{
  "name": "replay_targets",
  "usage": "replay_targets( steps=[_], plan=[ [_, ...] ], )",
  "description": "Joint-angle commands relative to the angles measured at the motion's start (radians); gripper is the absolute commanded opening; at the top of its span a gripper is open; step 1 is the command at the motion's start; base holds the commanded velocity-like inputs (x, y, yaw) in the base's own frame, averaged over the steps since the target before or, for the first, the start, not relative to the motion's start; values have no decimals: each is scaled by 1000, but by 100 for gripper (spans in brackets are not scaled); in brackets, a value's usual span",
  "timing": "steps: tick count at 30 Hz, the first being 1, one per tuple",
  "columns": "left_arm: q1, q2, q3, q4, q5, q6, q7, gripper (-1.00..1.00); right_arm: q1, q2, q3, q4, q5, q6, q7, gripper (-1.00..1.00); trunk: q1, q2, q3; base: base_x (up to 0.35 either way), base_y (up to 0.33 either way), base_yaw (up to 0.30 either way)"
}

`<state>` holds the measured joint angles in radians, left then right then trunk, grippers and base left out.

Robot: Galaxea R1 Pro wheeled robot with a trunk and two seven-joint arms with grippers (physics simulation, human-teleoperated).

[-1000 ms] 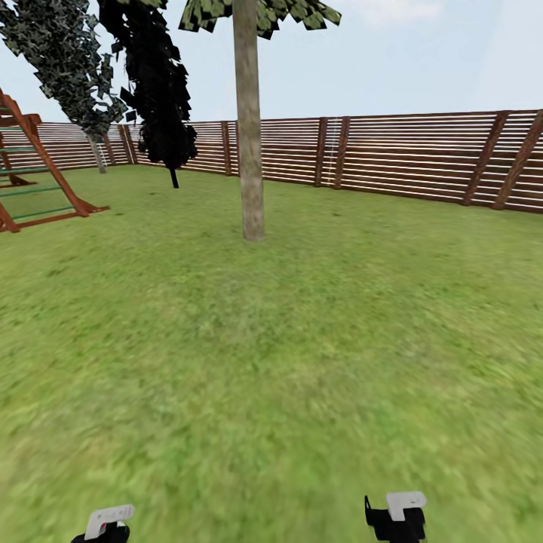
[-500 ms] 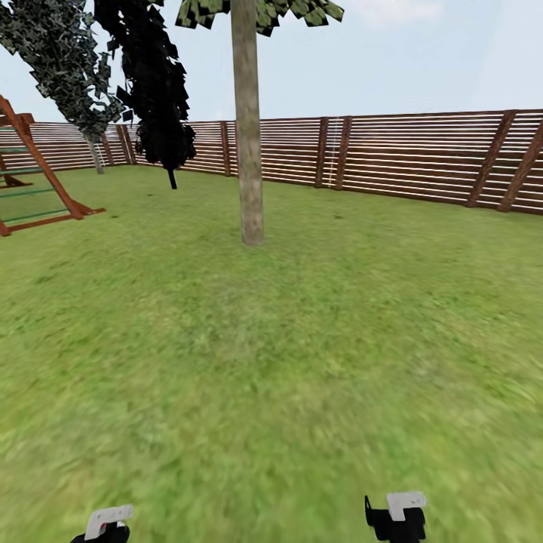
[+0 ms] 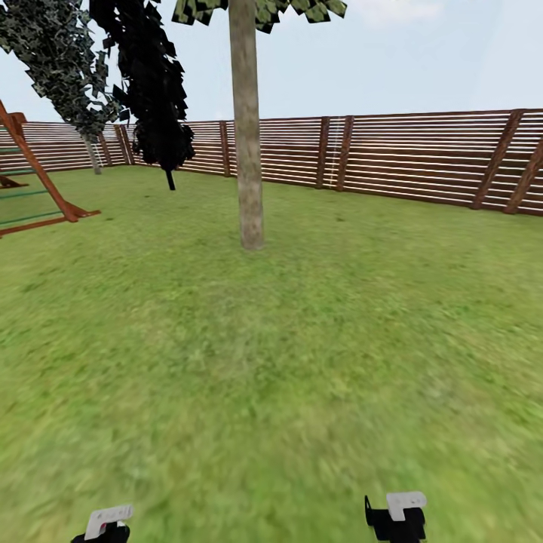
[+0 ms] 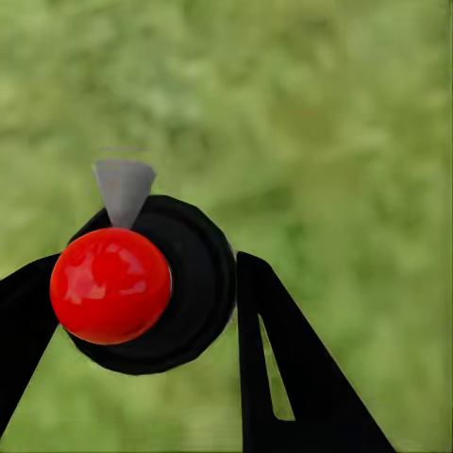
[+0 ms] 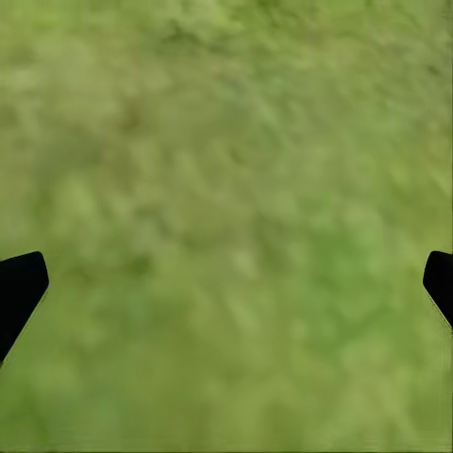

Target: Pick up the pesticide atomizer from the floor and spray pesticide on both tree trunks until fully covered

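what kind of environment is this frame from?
A simulated fenced garden, by the look of it: grass lawn, brown slatted wooden fence, a thick bare tree trunk, and a wooden play frame at the edge.

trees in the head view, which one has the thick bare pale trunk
The nearest tree, mid-lawn. Its trunk is a thick pale column; the two dark trees by the fence have thin stems.

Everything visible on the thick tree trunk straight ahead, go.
The tree trunk stands upright in the grass lawn, left of centre in the head view, well in front of the brown slat fence. It is one thick, straight column, pale grey-beige mottled with brown, bark-like, with no branches along its visible length. Flat green leaves spread from it at the picture's top edge. Its base meets the grass; nothing else touches it. No wet or sprayed patch can be made out on it.
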<state>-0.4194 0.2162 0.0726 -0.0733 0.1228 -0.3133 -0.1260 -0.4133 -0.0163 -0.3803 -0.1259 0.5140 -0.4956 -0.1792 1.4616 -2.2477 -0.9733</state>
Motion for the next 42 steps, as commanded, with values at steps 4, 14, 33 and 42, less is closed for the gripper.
replay_targets(
  steps=[4, 14, 33, 42],
  plan=[
    [-1, 0, 7, 1, 9, -1, -10, -100, -1, 1, -5, 2, 11, -3, -5, 100, 0, 0, -1, 340, 0, 0],
    [-1, 0, 7, 1, 9, -1, -10, -100, -1, 0, -5, 2, 11, -3, -5, 100, 0, 0, -1, 340, 0, 90],
    [-1, 1, 7, 1, 9, -1, -10, -100, -1, 0, -5, 2, 11, -3, -5, 100, 0, 0, -1, 340, 0, 2],
    [-1, 1, 7, 1, 9, -1, -10, -100, -1, 1, -5, 2, 11, -3, -5, 100, 0, 0, -1, 340, 0, 0]
  ],
)
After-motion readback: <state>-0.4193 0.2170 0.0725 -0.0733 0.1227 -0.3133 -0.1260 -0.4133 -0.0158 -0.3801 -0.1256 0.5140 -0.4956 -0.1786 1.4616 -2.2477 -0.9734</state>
